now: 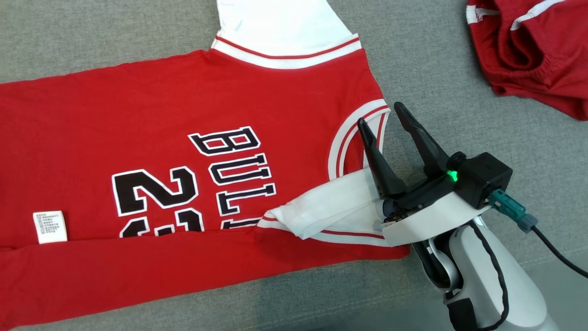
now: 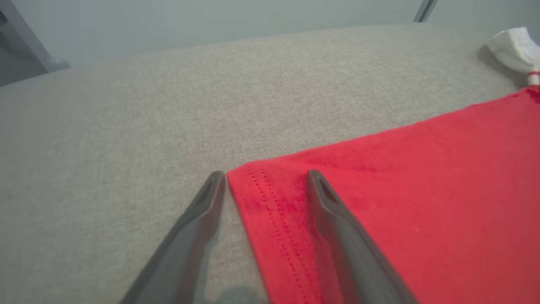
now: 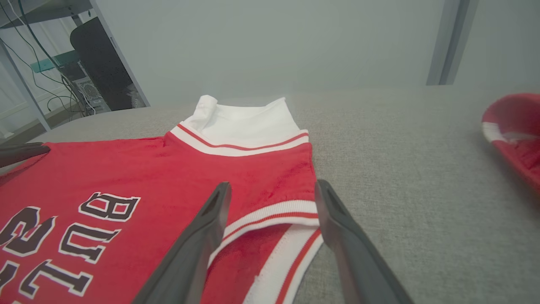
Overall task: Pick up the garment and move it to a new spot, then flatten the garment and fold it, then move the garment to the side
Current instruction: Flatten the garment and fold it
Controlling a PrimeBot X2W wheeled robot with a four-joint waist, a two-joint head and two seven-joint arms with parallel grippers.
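Note:
The garment [image 1: 183, 115], a red jersey with black lettering and white sleeves, lies spread on the grey cloth surface [image 1: 92, 37]. Its near long edge is folded over the print. One white sleeve [image 1: 330, 207] is tucked in over the body. My right gripper [image 1: 380, 114] stands open above the white-trimmed neck edge, holding nothing; in the right wrist view its fingers straddle that trim [image 3: 273, 185]. In the left wrist view my left gripper [image 2: 265, 173] is open too, one finger on each side of the stitched hem corner of the garment [image 2: 422, 190].
A second red piece of clothing [image 1: 533, 50] with white stripes lies bunched at the far right, also at the right edge of the right wrist view [image 3: 514, 131]. A white care label [image 1: 49, 226] shows on the jersey's left part. Bare grey surface surrounds the jersey.

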